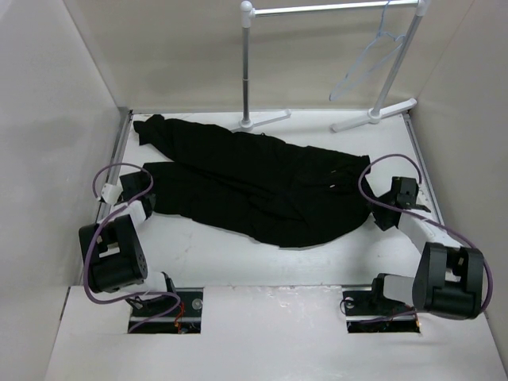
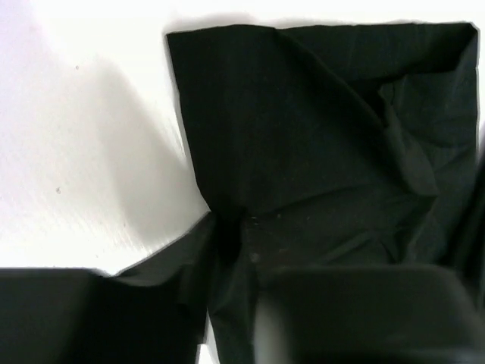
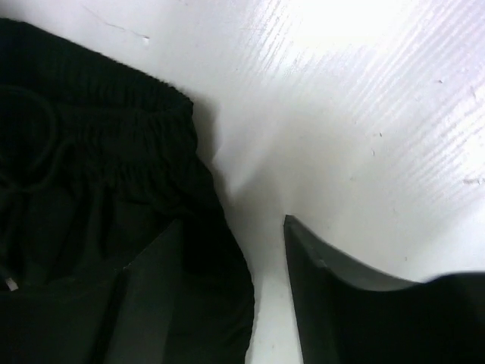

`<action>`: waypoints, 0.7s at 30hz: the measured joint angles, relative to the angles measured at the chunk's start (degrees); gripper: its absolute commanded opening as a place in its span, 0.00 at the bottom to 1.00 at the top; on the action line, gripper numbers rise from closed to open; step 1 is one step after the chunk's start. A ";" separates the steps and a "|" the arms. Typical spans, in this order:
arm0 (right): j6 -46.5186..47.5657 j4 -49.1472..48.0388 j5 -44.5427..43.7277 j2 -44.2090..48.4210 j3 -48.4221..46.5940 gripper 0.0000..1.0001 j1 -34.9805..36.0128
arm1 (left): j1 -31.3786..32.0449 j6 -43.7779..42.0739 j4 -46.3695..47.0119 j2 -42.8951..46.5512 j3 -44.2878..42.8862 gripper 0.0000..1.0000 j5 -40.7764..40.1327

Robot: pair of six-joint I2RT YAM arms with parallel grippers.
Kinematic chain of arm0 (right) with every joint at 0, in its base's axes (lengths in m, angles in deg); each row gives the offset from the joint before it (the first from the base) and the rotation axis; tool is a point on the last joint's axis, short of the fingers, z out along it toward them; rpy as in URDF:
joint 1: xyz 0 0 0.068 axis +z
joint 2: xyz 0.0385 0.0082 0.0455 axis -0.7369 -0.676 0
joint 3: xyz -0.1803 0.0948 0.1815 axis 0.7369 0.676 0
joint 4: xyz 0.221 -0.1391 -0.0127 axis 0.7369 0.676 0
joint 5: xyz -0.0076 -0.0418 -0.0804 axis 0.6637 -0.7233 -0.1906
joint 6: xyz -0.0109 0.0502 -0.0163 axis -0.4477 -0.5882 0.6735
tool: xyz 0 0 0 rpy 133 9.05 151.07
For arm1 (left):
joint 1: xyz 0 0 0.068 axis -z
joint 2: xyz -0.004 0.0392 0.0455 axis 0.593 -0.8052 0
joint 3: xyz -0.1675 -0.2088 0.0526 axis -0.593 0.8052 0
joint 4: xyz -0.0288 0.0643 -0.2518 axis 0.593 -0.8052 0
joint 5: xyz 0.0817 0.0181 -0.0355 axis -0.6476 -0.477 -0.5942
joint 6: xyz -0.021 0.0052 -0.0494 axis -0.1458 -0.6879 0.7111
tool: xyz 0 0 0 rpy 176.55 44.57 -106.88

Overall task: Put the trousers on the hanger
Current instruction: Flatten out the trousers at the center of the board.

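On the rack (image 1: 248, 71), hanger (image 1: 359, 63), top view only

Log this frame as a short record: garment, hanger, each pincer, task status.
trousers: spread flat on the table, waistband toward the right arm
hanger: hooked on the rack, nothing on it
left pincer: closed on a leg end
right pincer: open, straddling the waistband edge
status: trousers not yet on hanger
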 measured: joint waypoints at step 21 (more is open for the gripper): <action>-3.34 7.63 1.55 22.47 -1.66 0.01 -0.48 | 1.75 -11.37 -45.81 27.21 -34.93 0.00 -11.32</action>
